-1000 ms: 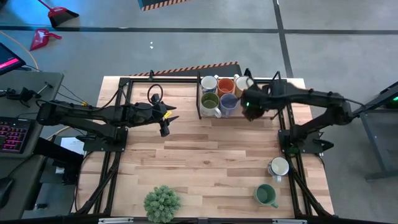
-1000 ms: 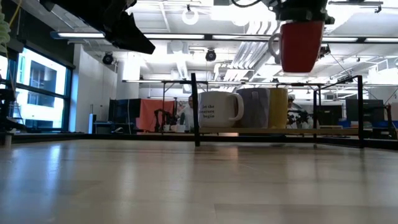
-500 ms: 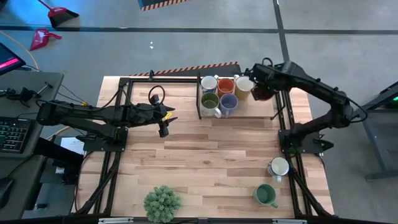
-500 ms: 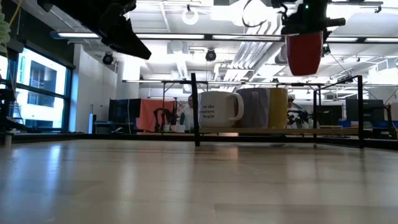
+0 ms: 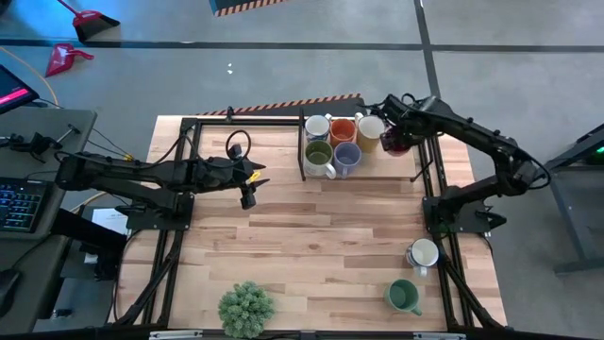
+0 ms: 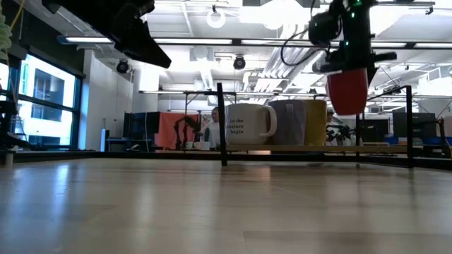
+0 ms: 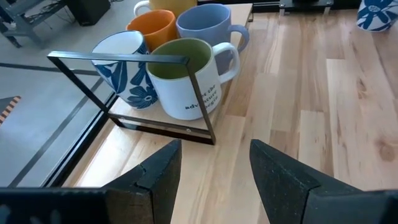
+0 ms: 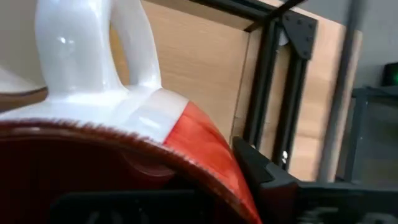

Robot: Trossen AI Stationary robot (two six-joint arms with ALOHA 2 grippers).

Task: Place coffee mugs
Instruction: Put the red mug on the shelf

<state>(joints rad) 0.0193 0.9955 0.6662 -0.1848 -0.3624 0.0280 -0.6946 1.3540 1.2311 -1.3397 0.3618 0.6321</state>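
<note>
My right gripper is shut on a red mug with a white handle, over the far right of the table, just right of the mug group. That group stands in a black frame: a blue-flowered white mug, an orange one, a cream one, an olive-lined white one and a blue-grey one. A white mug and a dark green mug stand on the table near right. My left gripper is open and empty, left of the group. My right gripper holds the red mug at its rim from above, pointing down. The mug itself hides how the fingers sit on the rim. The mug hangs upright below the gripper, clear of the table, its white handle to one side.
A bushy potted plant stands at the near edge. Black frame rails run along the left and right of the table. Bare wood lies in the middle. A desk with a keyboard stands off the left side.
My right gripper has carried the red mug from beside the blue-grey mug toward the far right corner of the table, then gone down with it. The mug stays upright and clear of the table.
</note>
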